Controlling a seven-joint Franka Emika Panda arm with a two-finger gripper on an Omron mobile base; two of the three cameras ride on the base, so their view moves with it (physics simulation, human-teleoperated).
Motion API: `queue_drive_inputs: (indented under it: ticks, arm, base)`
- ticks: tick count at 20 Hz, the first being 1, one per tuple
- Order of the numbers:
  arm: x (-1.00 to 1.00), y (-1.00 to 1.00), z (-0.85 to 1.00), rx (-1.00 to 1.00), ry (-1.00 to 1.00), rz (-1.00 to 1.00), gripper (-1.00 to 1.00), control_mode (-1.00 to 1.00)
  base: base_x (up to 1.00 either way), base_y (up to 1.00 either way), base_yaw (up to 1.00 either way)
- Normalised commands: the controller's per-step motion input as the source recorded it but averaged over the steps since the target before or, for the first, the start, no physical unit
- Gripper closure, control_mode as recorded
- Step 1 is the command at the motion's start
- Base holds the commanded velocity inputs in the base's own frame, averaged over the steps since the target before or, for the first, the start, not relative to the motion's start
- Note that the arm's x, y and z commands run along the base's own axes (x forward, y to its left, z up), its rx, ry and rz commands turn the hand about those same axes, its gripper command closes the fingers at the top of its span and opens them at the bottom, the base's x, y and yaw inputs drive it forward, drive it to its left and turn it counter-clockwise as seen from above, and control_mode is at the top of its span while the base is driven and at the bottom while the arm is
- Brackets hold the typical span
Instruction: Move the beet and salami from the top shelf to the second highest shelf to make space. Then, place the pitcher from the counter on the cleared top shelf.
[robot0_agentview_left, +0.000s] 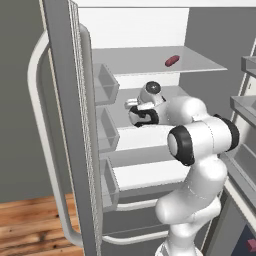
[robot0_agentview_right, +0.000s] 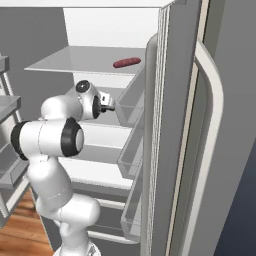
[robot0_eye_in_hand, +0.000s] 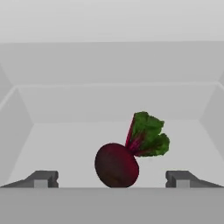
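The salami (robot0_agentview_left: 172, 61) (robot0_agentview_right: 126, 62), a pinkish-red log, lies on the fridge's top shelf (robot0_agentview_left: 145, 62) toward its right side. My arm reaches into the second highest shelf (robot0_agentview_left: 120, 117), one level below. In the hand view the beet (robot0_eye_in_hand: 117, 165), dark maroon with a green tuft tilted up to the right, rests on that shelf's white floor. My gripper (robot0_eye_in_hand: 111, 179) (robot0_agentview_left: 131, 103) (robot0_agentview_right: 107, 103) is open, its fingertips (robot0_eye_in_hand: 43, 178) standing wide on either side of the beet without touching it. The pitcher and the counter are out of view.
The open fridge door with its clear bins (robot0_agentview_left: 107, 82) (robot0_agentview_right: 131, 102) and long curved handle (robot0_agentview_right: 212, 115) stands close beside my arm. More white shelves (robot0_agentview_left: 145, 175) lie below. Grey ledges (robot0_agentview_left: 245, 107) project on the other side of the arm.
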Motion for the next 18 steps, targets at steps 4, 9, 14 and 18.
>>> queue_drive_inputs:
  ticks: [4, 9, 14, 18]
  arm:
    - [-0.92, -0.01, 0.46, 0.00, 0.00, 0.00, -1.00, -1.00]
    - [-0.99, -0.09, 0.53, 0.00, -0.03, 0.00, -1.00, -1.00]
    - [-0.81, -0.07, 0.78, 0.00, -0.10, -0.03, -1.00, -1.00]
    - [-0.48, -0.02, 0.83, 0.00, -0.15, -0.07, -1.00, -1.00]
  base:
    - [0.00, 0.00, 0.00]
    - [0.00, 0.00, 0.00]
    - [0.00, 0.00, 0.00]
    - [0.00, 0.00, 0.00]
